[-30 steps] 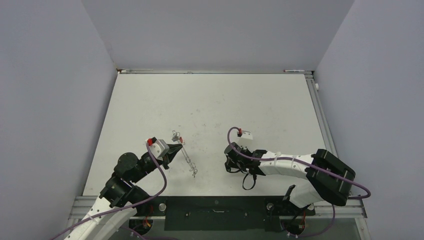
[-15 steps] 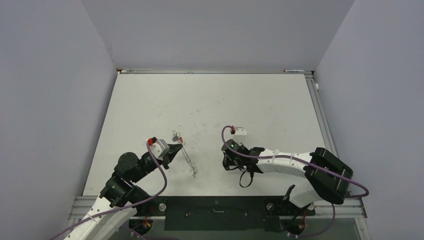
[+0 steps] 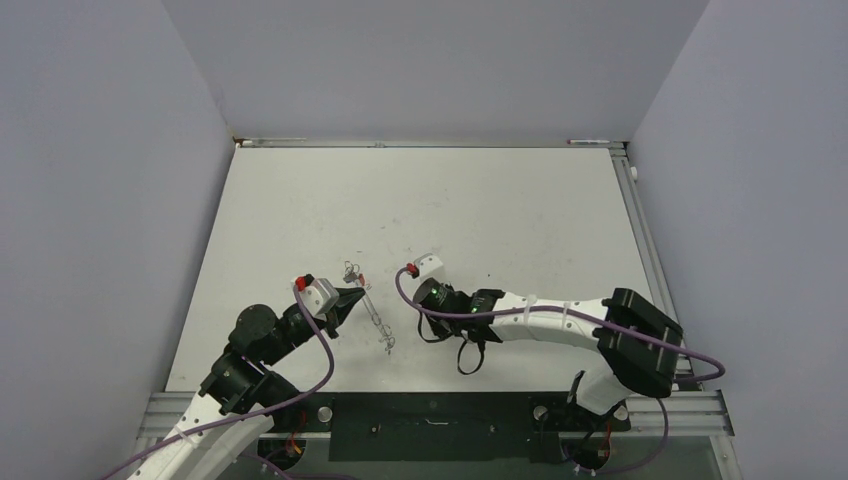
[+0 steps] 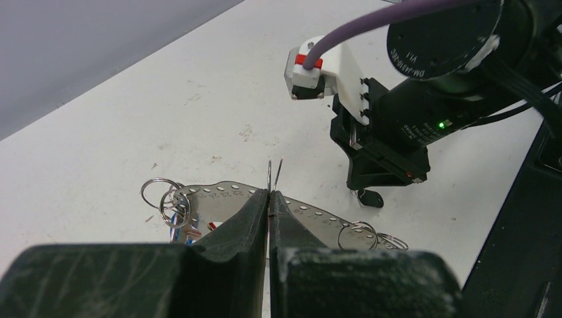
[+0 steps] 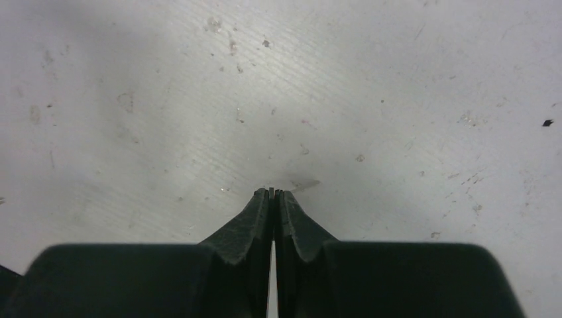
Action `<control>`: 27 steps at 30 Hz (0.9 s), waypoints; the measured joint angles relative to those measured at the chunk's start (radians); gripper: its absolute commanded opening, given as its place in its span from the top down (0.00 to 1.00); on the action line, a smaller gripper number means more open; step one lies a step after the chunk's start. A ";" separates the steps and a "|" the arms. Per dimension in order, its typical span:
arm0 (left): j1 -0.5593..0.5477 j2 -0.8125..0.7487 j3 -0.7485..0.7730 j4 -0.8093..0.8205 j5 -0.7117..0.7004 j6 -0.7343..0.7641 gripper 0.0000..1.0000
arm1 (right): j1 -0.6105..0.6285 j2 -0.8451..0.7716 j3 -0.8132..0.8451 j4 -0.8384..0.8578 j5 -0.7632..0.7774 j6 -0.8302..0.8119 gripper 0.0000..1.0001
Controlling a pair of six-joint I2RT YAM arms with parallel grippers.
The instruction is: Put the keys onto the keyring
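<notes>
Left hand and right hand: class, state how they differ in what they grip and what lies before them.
The left hand pinches the thin wire of the keyring; the right hand shows nothing between its fingers in its own view. Small rings lie just beyond the left hand; the right hand faces scuffed table. Both are shut.

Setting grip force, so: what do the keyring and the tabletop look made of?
The keyring looks like thin bare metal wire, silvery and shiny; it glints. The tabletop looks like hard white board, matte, scuffed with fine scratches and dark specks; painted or laminated, I cannot tell.
</notes>
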 measured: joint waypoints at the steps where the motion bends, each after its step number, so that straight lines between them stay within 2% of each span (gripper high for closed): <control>1: 0.000 0.000 0.000 0.000 0.000 0.000 1.00 | 0.004 -0.015 0.006 -0.011 -0.005 -0.019 0.95; 9: 0.000 0.000 0.000 -0.006 -0.010 0.000 1.00 | 0.008 -0.138 0.072 -0.033 -0.008 -0.100 0.95; 19: 0.000 0.002 0.000 -0.006 -0.011 0.000 1.00 | 0.018 -0.141 0.057 -0.123 -0.049 -0.115 0.95; 27: 0.000 0.003 0.000 -0.006 -0.011 0.001 1.00 | 0.047 -0.144 0.064 -0.282 -0.115 -0.101 0.95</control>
